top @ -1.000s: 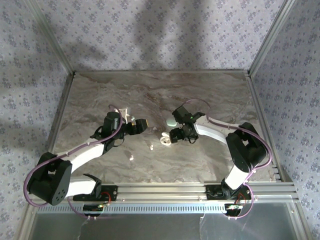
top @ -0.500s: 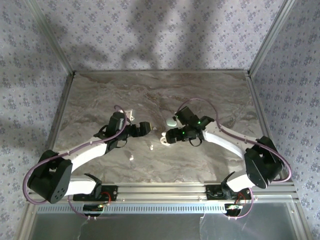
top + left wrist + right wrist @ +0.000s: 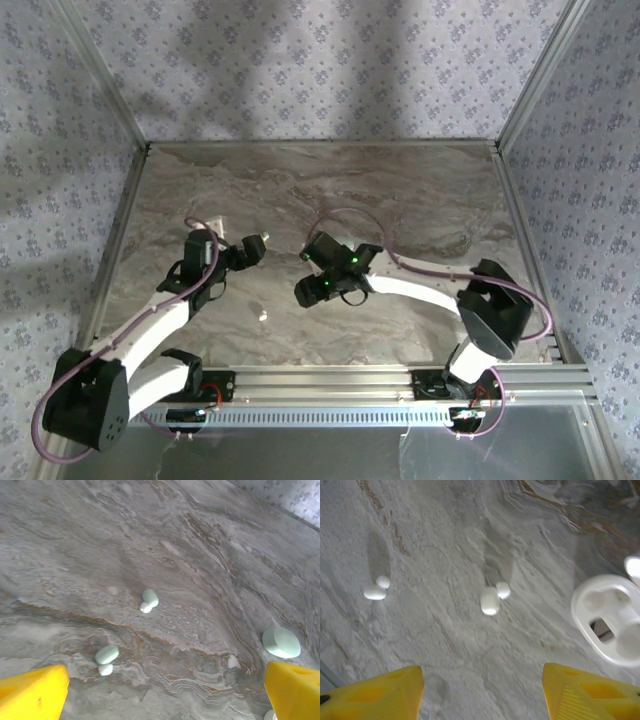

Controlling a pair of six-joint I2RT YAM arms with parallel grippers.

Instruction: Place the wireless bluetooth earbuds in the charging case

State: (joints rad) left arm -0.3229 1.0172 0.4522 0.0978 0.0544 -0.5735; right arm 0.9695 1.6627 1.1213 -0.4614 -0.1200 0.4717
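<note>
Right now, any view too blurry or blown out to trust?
Top external: sharp, evenly lit, with broad soft shadows on the back wall. Left wrist: the earbuds carry a greenish cast and their edges are slightly soft. Right wrist: the softest view; the charging case is blown out at the right edge, and the earbuds there throw faint shadows.

Two slim arms of white tubular links and bulky black joint housings, the left arm and the right arm, stand on the ribbed silver aluminium rail. Thin purple cables loop along each (red wiring shows beside the rail). Farthest from the rail sit the yellow wedge-shaped fingers.
</note>
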